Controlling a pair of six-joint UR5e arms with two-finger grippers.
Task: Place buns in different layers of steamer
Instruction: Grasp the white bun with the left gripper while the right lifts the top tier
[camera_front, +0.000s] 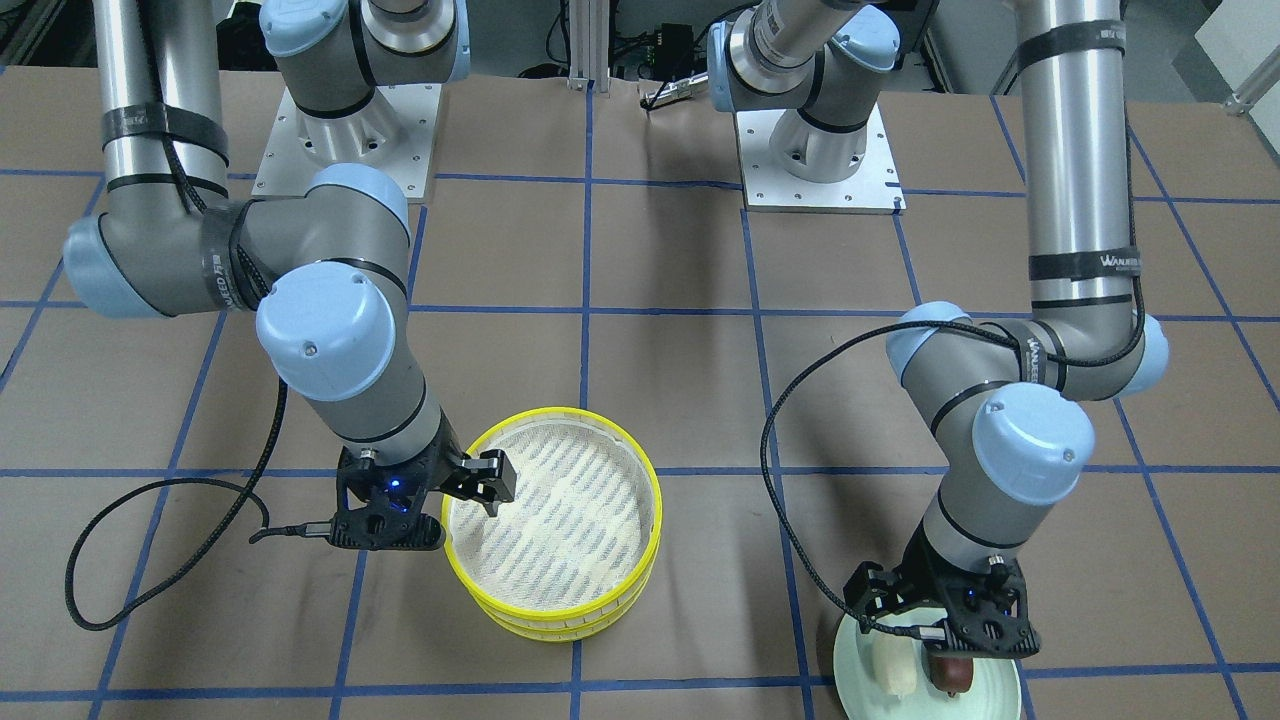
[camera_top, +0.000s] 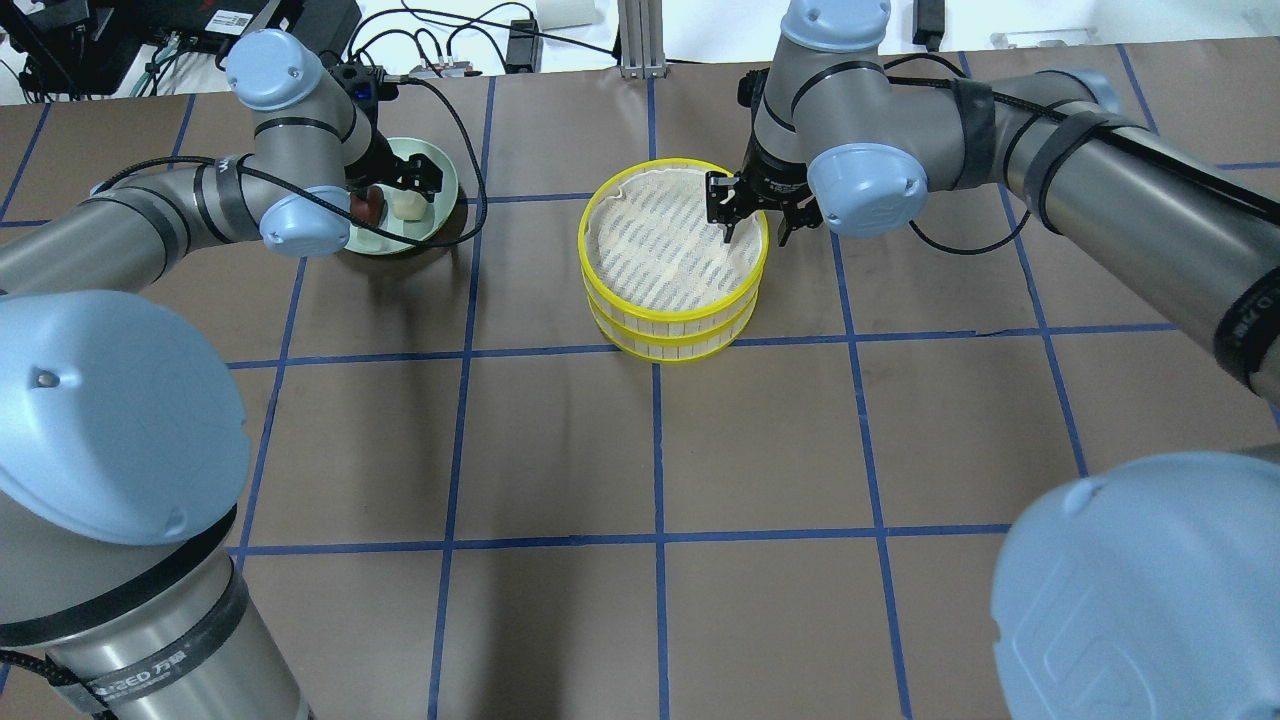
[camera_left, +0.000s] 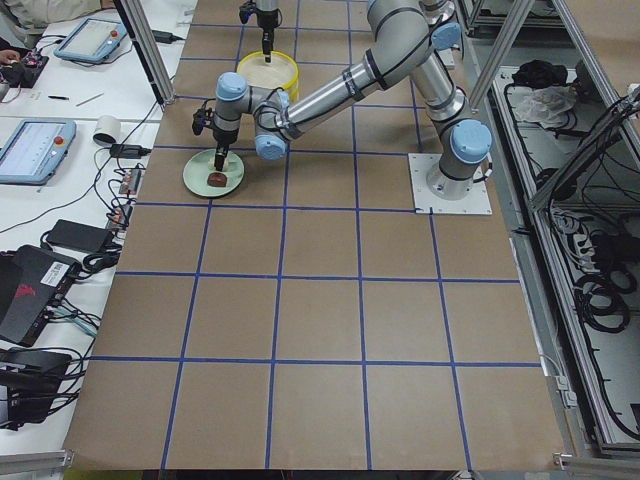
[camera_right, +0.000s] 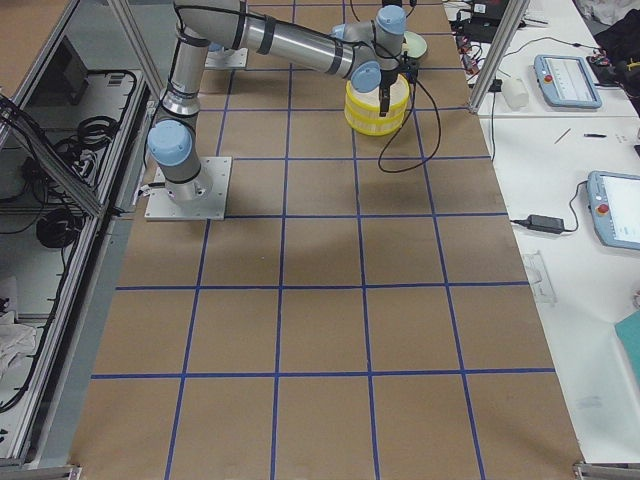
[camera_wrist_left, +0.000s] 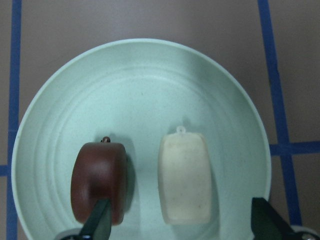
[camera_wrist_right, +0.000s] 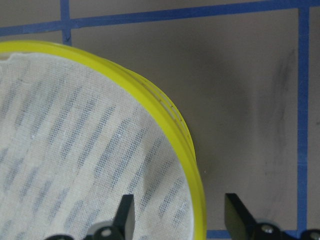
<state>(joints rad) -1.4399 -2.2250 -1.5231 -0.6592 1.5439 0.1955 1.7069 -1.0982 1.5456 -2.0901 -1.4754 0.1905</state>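
The steamer (camera_top: 680, 312) is two yellow-rimmed trays stacked on each other; the top tray's white mesh base (camera_wrist_right: 75, 140) is bare. My right gripper (camera_top: 752, 225) is open and straddles the top tray's rim (camera_wrist_right: 170, 120), one finger inside and one outside. The cream-white bun (camera_wrist_left: 185, 177) and the reddish-brown bun (camera_wrist_left: 100, 180) lie side by side on a pale green plate (camera_wrist_left: 140, 85). My left gripper (camera_wrist_left: 182, 222) hangs open just above the plate, with the cream bun between its fingers and one finger (camera_wrist_left: 100, 220) over the brown bun.
The brown table has a grid of blue tape lines (camera_top: 655, 440). The plate (camera_top: 435, 165) stands about one grid square to the left of the steamer in the overhead view. A black cable (camera_front: 130, 560) loops beside the right arm.
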